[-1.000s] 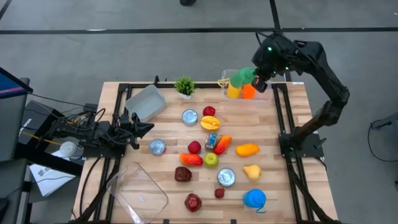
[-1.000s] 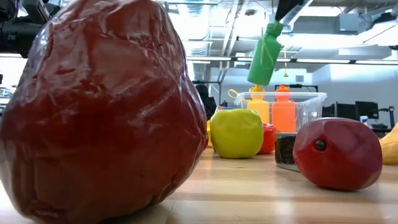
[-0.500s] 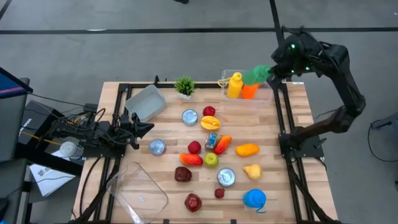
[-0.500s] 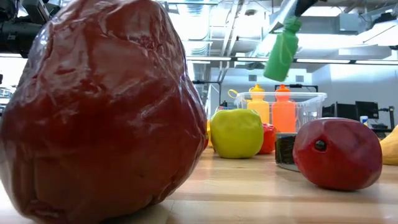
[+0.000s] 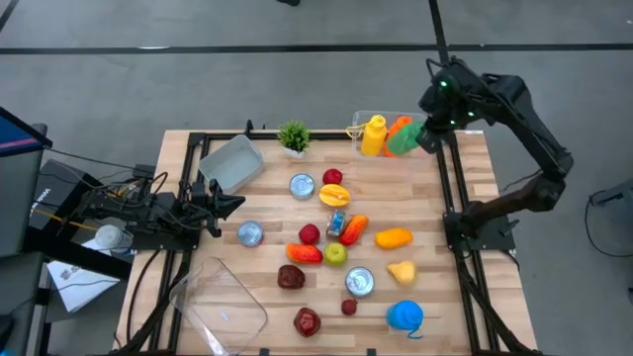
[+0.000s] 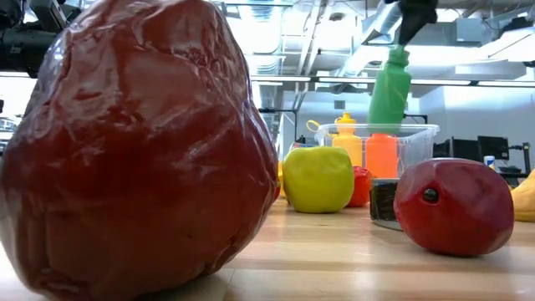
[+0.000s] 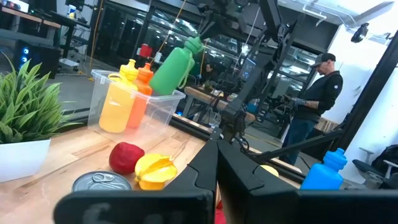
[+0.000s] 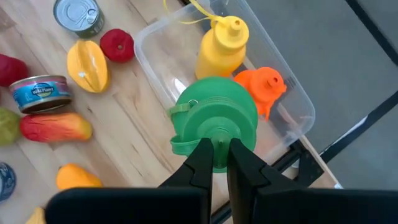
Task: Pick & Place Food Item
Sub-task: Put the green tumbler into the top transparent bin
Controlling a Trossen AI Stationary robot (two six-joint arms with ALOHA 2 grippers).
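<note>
Here the right pincer (image 8: 214, 158) pinches the green bottle (image 8: 214, 121) by its cap, holding it in the air above the clear bin (image 8: 292, 99), where a yellow bottle (image 8: 221, 46) and an orange bottle (image 8: 267, 84) stand. Lower it upright into the free gap beside them, then release. The left pincer (image 7: 214, 162), pressed together, waits raised at the surface's (image 5: 267, 198) left edge.

The green bottle (image 5: 404, 137) hangs by its capped top, tilted a little, above the clear plastic bin (image 5: 424, 150) at the table's far right corner. Inside that bin a yellow squeeze bottle (image 5: 373, 134) and an orange one (image 5: 398, 126) stand upright, side by side.
</note>
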